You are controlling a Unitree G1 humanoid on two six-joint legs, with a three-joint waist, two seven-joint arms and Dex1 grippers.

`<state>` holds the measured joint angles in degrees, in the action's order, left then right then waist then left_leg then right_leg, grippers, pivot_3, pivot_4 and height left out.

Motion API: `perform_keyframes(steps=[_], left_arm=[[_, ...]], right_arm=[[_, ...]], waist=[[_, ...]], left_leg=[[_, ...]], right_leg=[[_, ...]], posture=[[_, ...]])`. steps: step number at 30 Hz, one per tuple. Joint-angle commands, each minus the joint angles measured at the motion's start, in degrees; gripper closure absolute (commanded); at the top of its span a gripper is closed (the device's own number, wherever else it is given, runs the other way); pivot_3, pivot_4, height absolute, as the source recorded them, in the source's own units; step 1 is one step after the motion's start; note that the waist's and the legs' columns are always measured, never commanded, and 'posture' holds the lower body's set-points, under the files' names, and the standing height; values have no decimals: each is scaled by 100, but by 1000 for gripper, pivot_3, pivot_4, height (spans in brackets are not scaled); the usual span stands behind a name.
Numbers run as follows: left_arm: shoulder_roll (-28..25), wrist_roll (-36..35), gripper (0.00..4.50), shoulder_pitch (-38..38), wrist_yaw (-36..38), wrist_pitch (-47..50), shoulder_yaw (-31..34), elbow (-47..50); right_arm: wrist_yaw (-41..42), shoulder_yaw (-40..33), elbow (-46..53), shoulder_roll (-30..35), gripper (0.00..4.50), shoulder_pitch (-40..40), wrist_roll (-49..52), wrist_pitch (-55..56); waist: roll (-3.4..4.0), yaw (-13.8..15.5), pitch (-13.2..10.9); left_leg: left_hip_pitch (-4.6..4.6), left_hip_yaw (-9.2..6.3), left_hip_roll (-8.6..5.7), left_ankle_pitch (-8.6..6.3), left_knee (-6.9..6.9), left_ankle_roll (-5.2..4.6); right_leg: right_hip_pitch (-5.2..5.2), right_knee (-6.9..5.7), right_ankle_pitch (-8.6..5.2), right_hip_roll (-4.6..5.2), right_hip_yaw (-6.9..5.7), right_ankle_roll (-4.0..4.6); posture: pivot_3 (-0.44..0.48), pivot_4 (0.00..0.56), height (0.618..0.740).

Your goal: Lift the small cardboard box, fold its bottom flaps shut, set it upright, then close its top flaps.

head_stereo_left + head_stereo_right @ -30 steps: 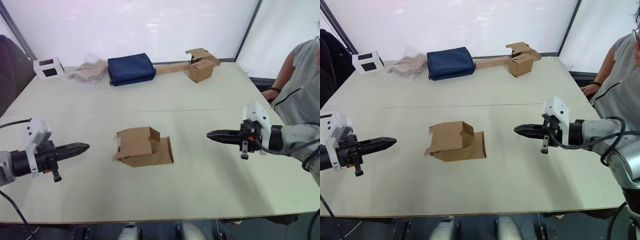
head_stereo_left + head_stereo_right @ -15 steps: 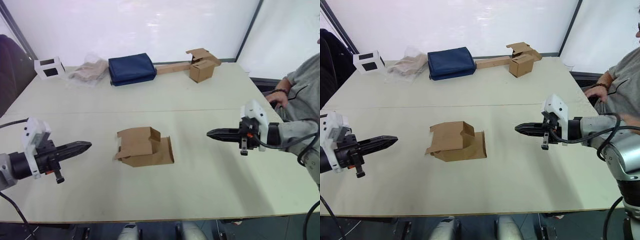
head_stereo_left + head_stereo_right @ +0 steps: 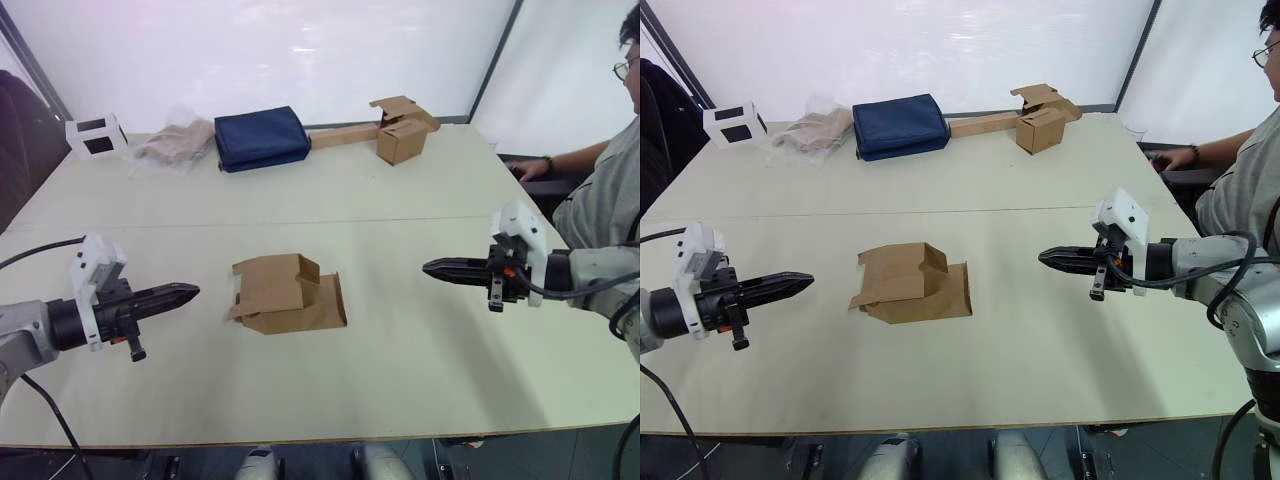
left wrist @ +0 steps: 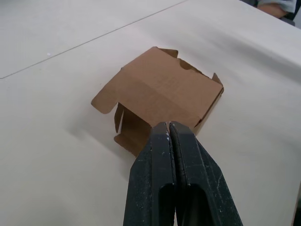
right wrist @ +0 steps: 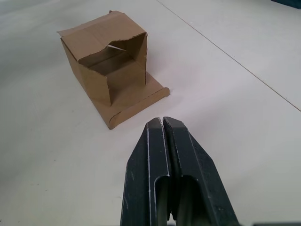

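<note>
Right wrist view reveals the small cardboard box (image 5: 106, 66) open-ended, on its side.

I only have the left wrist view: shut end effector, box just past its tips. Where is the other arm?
Observer: The right end effector hangs on the far side of the small cardboard box, apart from it, pointing at it.
Operator: Is it open?
Observer: No, shut, fingers pressed together.
Operator: What does that end of the box look like?
Observer: It's open there, with one flap lying flat on the table.
</note>
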<state>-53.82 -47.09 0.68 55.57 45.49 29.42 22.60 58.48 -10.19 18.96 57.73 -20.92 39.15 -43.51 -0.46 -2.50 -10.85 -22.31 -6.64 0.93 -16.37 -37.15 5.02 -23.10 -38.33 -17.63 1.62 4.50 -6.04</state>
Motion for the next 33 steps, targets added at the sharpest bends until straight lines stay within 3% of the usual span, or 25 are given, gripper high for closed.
perform_keyframes(steps=[1, 2, 5, 11, 12, 13, 15, 24, 33], left_arm=[[-85, -134, 4457, 317, -301, 266, -79, -70], [-42, -317, 4457, 473, -410, 459, -93, -127], [-13, -711, 3749, 815, -551, 972, -215, -302], [-181, -1194, 1420, 897, -115, 1684, -444, -789], [-130, -1307, 1212, 1026, -139, 1836, -512, -935], [80, -1550, 468, 1418, -303, 2223, -622, -1387], [448, -1735, 74, 2113, -555, 2784, -855, -2271], [951, -1602, 74, 3049, -822, 3770, -1069, -3695], [1370, -1231, 74, 3522, -794, 3814, -1442, -4059]], right_arm=[[-148, -246, 155, -11, 4500, -63, 54, 9], [-185, -228, 150, -32, 4500, -88, 50, 9], [-234, -186, 168, -42, 4500, -71, 16, 27], [-290, -259, 345, 4, 4500, 83, 57, -24], [-316, -275, 392, -4, 4500, 114, 75, -40], [-412, -284, 526, -56, 4500, 179, 86, -53], [-564, -346, 677, -170, 4500, 319, 86, -31], [-1127, -714, 1224, -398, 4500, 798, 142, -50], [-1516, -923, 1579, -507, 4500, 1079, 260, -178]], waist=[[0, 14, 0], [-1, 14, 0], [-1, 10, 0], [1, -11, 0], [1, -8, 0], [1, -5, 0], [5, 83, 2], [-1, 8, 3], [-2, 21, 4]], left_leg=[[0, 0, -1, 0, -1, 0], [0, 0, -1, 0, -2, 0], [-1, -1, -1, 0, -2, 0], [0, 0, 0, 0, 1, -1], [0, -1, 0, 0, 1, -1], [0, -1, 0, 0, 1, -1], [0, -1, -2, 0, -3, 0], [-3, -10, -6, 0, -13, 1], [-2, -11, -6, 2, -14, 3]], right_leg=[[1, 0, 0, 1, 0, 0], [1, 0, 0, 1, 0, 0], [1, 0, 0, 1, 0, 0], [-3, -1, 0, -1, 1, 0], [-3, -3, 0, -2, 1, 0], [-3, -3, 0, -2, 0, 0], [3, -1, 0, 2, -1, 0], [1, -11, 0, 1, -7, -1], [1, -15, -1, 0, -7, -1]], posture=[[0, 150, 740], [0, 150, 740], [0, 150, 740], [0, 150, 740], [0, 150, 740], [0, 150, 740], [0, 150, 740], [0, 150, 740], [0, 150, 740]])
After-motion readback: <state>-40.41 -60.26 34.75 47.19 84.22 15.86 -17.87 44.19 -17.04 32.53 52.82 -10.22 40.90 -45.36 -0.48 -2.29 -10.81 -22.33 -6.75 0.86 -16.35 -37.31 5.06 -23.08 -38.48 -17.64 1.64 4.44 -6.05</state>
